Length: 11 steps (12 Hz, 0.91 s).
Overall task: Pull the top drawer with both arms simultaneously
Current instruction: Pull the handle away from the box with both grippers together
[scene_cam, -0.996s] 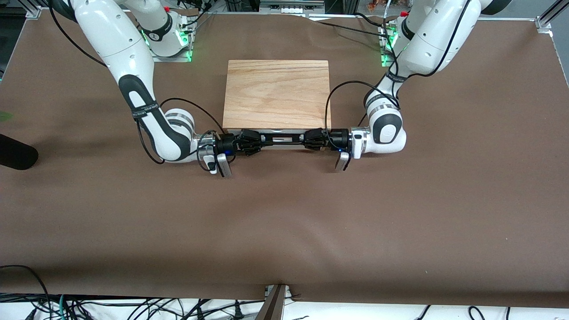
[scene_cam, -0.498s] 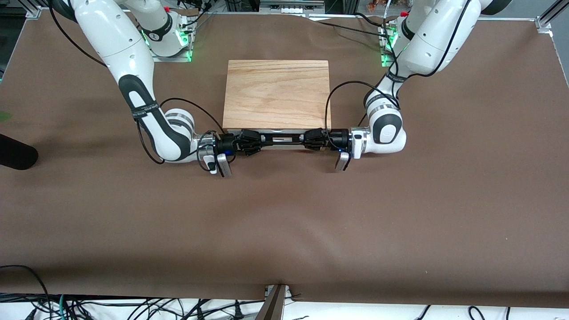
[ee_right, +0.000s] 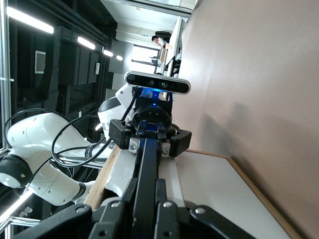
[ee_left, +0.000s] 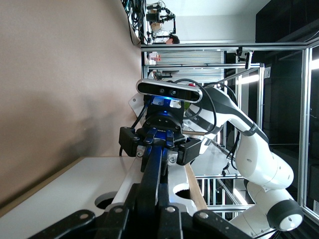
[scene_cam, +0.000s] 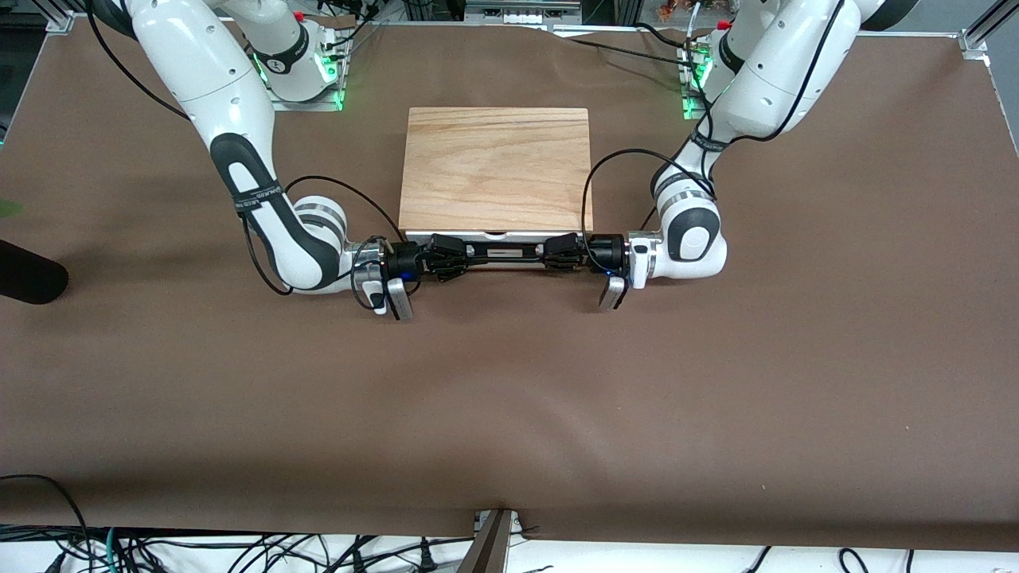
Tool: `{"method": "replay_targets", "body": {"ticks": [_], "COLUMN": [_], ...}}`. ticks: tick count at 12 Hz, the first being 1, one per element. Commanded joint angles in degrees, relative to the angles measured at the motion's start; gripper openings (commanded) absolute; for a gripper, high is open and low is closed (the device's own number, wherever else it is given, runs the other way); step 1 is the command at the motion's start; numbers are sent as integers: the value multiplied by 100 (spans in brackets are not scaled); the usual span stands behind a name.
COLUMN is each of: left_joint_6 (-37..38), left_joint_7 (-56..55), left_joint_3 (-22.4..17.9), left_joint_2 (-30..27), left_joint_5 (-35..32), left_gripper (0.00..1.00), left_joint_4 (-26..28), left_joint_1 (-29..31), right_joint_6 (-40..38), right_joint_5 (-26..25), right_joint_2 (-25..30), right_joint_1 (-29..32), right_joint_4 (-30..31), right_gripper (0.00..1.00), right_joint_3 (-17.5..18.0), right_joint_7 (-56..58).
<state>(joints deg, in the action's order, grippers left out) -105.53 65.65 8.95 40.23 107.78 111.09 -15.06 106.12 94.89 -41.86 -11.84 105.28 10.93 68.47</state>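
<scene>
Front view shows the wood-grain-topped cabinet (scene_cam: 495, 169) mid-table, its shallow white-fronted top drawer (scene_cam: 497, 237) just peeking out on the camera side; the thin black bar handle (scene_cam: 503, 252) runs before the cabinet's front; the right gripper (scene_cam: 450, 256) is clamped shut on the handle's end toward the right arm, the left gripper (scene_cam: 560, 252) likewise on the other end; I'd say both should draw straight out from the cabinet at matched pace, lest the drawer skew and bind; against a second ago, a white sliver still shows under the cabinet's slab, both wrists slightly shifted.
</scene>
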Motion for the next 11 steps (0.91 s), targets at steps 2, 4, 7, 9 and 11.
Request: {"method": "replay_targets", "body": {"ticks": [2,4,7,9,11], "left_joint_6": [-328,-328,-337,-337,-346], "left_joint_7": [-236,-403,-675,-1035,-1098], "left_joint_3": [46,-7,-112,-226,-253], "left_joint_2": [591,653,680,679,688], "left_joint_5": [-205,-222,-318,-599,-627], "left_gripper": [0,0,0,0,0], "left_joint_4": [-553,-580,-597,-763,-799], "left_joint_1": [-111,-76,-23,12,12], "right_joint_6": [93,102,198,199,199], "right_joint_5": [108,108,65,64,64], "right_joint_2": [82,47,38,11,-15], "right_joint_1": [120,120,164,164,173], "right_joint_4": [-482,-579,-746,-807,-851], "right_gripper": [0,0,0,0,0], "right_joint_3": [14,14,5,-21,-21], "right_joint_7": [-483,-510,-694,-703,-712]}}
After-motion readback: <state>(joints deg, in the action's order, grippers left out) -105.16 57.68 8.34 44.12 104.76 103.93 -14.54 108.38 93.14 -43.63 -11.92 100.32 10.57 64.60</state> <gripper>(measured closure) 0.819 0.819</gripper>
